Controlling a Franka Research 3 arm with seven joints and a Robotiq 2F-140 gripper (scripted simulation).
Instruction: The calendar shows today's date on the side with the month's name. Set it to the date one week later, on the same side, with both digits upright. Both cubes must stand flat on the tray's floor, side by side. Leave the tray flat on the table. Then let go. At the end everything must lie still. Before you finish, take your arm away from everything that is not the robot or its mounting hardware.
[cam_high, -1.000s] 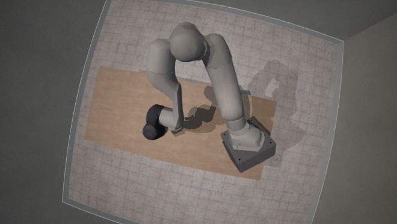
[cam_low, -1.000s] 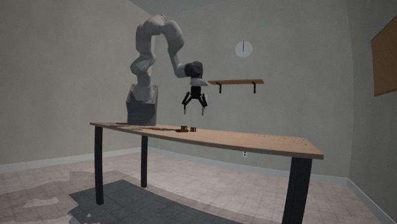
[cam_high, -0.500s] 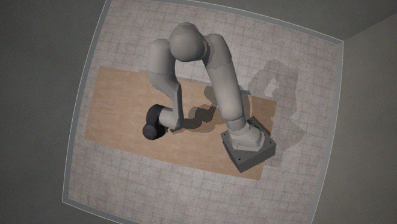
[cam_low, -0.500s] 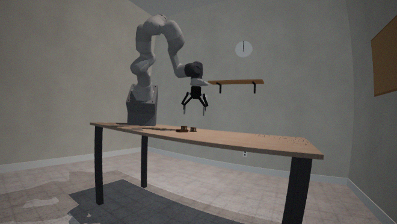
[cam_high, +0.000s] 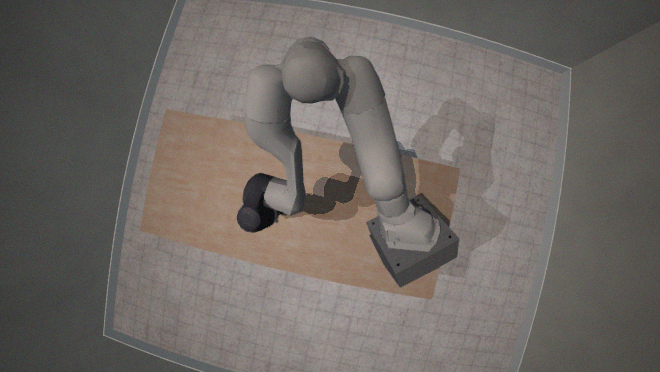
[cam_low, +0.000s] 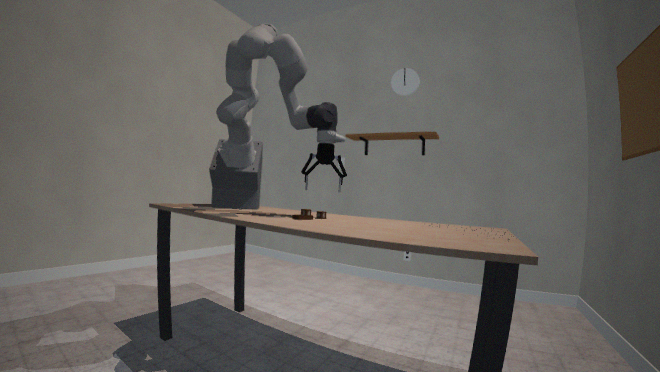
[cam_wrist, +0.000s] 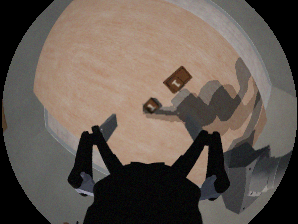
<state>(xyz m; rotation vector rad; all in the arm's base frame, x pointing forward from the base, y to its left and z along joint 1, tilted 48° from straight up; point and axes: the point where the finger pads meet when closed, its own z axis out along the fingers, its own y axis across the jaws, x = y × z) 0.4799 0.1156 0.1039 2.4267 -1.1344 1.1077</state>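
Calendar, small brown tray (cam_low: 299, 217) on table, one cube (cam_low: 306, 212) (cam_wrist: 176, 83) aboard | second small brown cube (cam_low: 321, 215) (cam_wrist: 151, 105) outside, beside it | black two-finger gripper (cam_low: 323, 182) (cam_wrist: 150, 120) above, fingers wide, empty | date unreadable; re-seating, final clearance remain

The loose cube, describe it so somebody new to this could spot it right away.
On the long wooden table, look below the open tool. Find the small brown cube. It sits beside the tray, while its twin sits in it.
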